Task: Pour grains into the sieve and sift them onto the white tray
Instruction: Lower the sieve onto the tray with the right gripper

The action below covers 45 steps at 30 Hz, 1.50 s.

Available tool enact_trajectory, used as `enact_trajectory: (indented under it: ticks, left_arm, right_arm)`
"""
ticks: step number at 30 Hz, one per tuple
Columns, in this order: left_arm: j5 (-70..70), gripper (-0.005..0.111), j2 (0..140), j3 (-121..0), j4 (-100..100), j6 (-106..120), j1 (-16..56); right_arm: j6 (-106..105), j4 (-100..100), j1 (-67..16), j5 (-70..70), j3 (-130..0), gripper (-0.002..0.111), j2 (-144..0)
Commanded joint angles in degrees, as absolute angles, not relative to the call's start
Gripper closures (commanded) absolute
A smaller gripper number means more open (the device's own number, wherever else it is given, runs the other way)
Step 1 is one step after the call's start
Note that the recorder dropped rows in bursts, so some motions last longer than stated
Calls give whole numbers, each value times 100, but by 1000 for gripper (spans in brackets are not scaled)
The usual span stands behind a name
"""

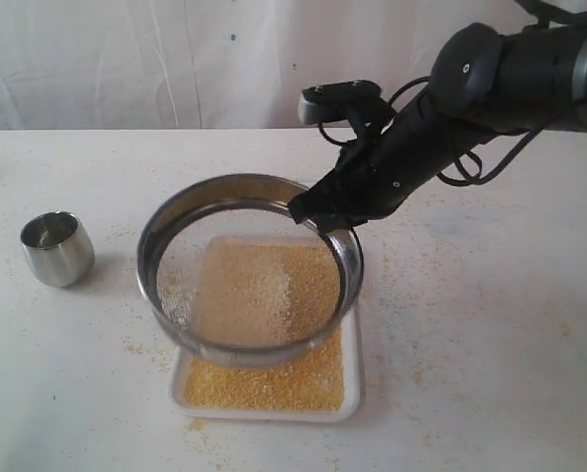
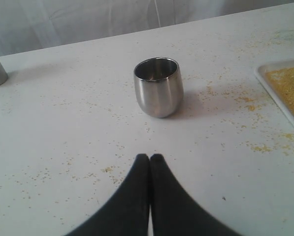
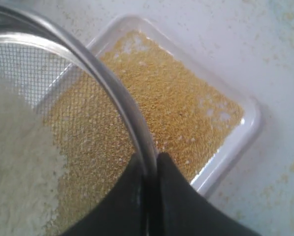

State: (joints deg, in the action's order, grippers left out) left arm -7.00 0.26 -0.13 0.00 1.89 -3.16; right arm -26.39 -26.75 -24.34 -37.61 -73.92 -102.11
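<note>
The pouring looks finished and the sifting well along. The right fingers (image 3: 179, 196) are clamped on the rim of the sieve (image 1: 151, 246), one inside the ring and one outside, and hold it lifted just above the white tray (image 1: 353, 391), covering most of it. A broad layer of fine yellow-orange grains (image 1: 273, 385) lies spread across the tray beneath the mesh. In the sieve a pale, coarser patch (image 1: 265, 295) rests on the mesh, with some yellow showing around it. It is hard to tell how much of that yellow is on the mesh and how much is the tray seen through it.

The small steel cup (image 1: 57, 248) stands upright on the counter (image 1: 490, 344), well apart from the tray, and looks empty. The left fingers (image 2: 137, 189) are pressed together on nothing, well above the counter and well short of the cup.

What seems left is a little more shaking to pass any last fine grains, then setting the sieve down. Loose specks dot the counter around the tray.
</note>
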Motion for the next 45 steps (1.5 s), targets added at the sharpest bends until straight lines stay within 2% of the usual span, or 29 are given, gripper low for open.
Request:
enact_trajectory:
  ticks: [1,3,4,5,6,9,10,13,15,17,18,20,22,23,27,28,32,34,37,39,45]
  left_arm:
    - [-704,107,0,0,0,150,-330]
    - [-704,107,0,0,0,150,-330]
    - [-704,107,0,0,0,150,-330]
    - [-704,107,0,0,0,150,-330]
    - [-704,107,0,0,0,150,-330]
    - [-704,107,0,0,0,150,-330]
    - [-704,107,0,0,0,150,-330]
    - [-704,107,0,0,0,150,-330]
    - [-704,107,0,0,0,150,-330]
    - [-704,107,0,0,0,150,-330]
    - [-704,107,0,0,0,150,-330]
    - [-704,107,0,0,0,150,-330]
    - [-704,107,0,0,0,150,-330]
    - [-704,107,0,0,0,150,-330]
    - [-704,107,0,0,0,150,-330]
    - [-704,107,0,0,0,150,-330]
    - [-704,107,0,0,0,150,-330]
    - [-704,107,0,0,0,150,-330]
    - [-704,107,0,0,0,150,-330]
    - [-704,107,0,0,0,150,-330]
    - [-704,107,0,0,0,150,-330]
  right_arm:
    - [-4678,-2979,-2384,-4259,-7457,108,-10157]
    - [-1123,-2718,-2200,-3195,-7354,108,-10157]
    - [-1900,-2982,-2275,-3444,-7393,108,-10157]
    - [-3743,-2942,-2338,-3801,-7419,108,-10157]
    - [-4329,-2900,-2338,-3896,-7419,108,-10157]
    - [-1297,-2955,-2242,-3152,-7315,108,-10157]
    - [-1368,-3128,-2276,-3295,-7331,108,-10157]
    - [-4756,-2794,-2356,-4051,-7418,108,-10142]
    - [-3295,-2380,-2271,-3406,-7340,108,-10137]
    - [-498,-2807,-2250,-2986,-7250,108,-10137]
    - [-454,-3122,-2288,-3013,-7251,108,-10165]
    - [-2968,-3334,-2386,-3397,-7337,108,-10207]
    - [-5285,-2649,-2396,-3951,-7365,108,-10177]
    - [-5062,-2456,-2396,-3891,-7317,108,-10177]
    - [-1052,-3132,-2396,-2942,-7228,108,-10226]
    - [-817,-3368,-2396,-2957,-7228,108,-10237]
    - [-4230,-2484,-2407,-3473,-7262,108,-10171]
    - [-3627,-2151,-2397,-3384,-7251,108,-10156]
    - [-1247,-2447,-2397,-2974,-7251,108,-10192]
    - [-1827,-2447,-2412,-3140,-7251,108,-10205]
    - [-1766,-2447,-2332,-3653,-7423,108,-10708]
